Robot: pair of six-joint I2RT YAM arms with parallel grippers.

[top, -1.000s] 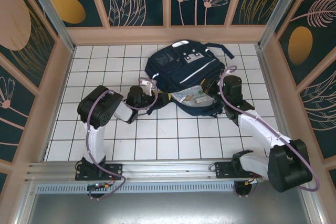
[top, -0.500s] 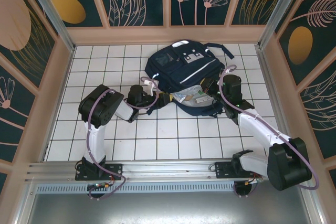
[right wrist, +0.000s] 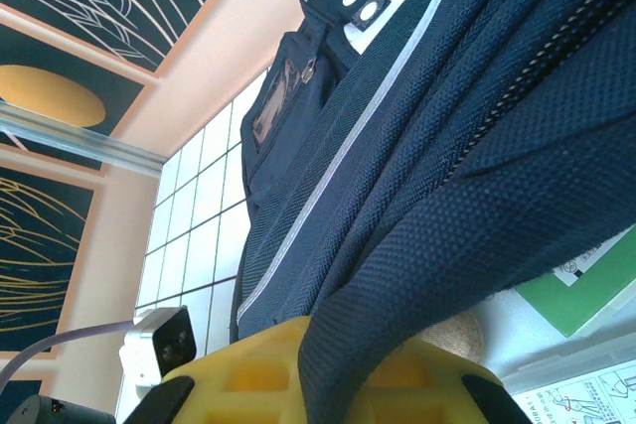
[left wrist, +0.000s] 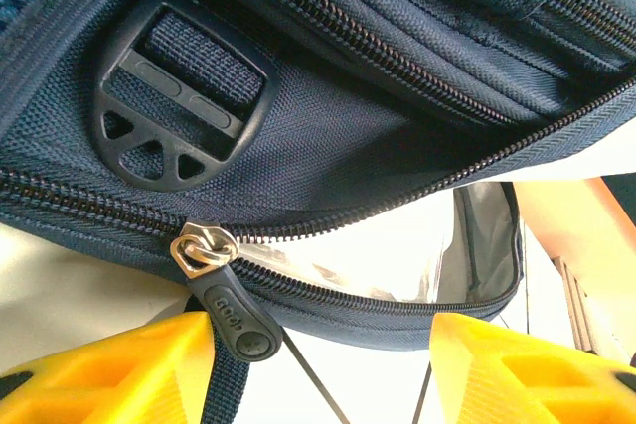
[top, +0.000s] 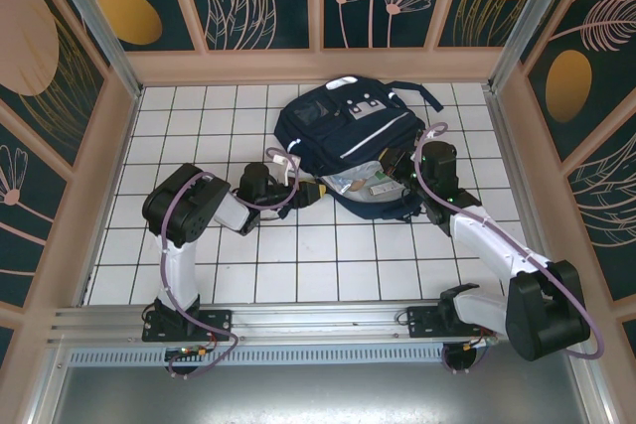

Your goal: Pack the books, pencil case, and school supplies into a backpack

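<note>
Since a second ago the left pincer [top: 310,189] has stayed at the corner of the backpack's open mouth, and its yellow fingers have drawn somewhat closer together.

On the white-tiled counter [top: 298,245] the backpack [top: 343,121] lies at 12 o'clock from the middle, with its open mouth turned to 6 o'clock. The left pincer sits at the mouth's 9 o'clock corner. In the left wrist view the left pincer [left wrist: 318,337] stands apart, gripping nothing. The black zipper pull [left wrist: 237,317] hangs just at the edge of one finger; whether they touch is hard to tell. Behind it a black buckle [left wrist: 184,96] lies flat on the navy cloth.

The right pincer [top: 396,164] is at the mouth's 3 o'clock side. In its wrist view the right pincer [right wrist: 343,369] is clamped on a fold of backpack cloth, which hides most of its fingers. Under that lifted flap, at 4 o'clock, a green book [right wrist: 596,290] is cut off by the frame. A printed white packet [right wrist: 581,389] is also cut off, and a tan rounded shape [right wrist: 462,335] is too hidden to name.
</note>
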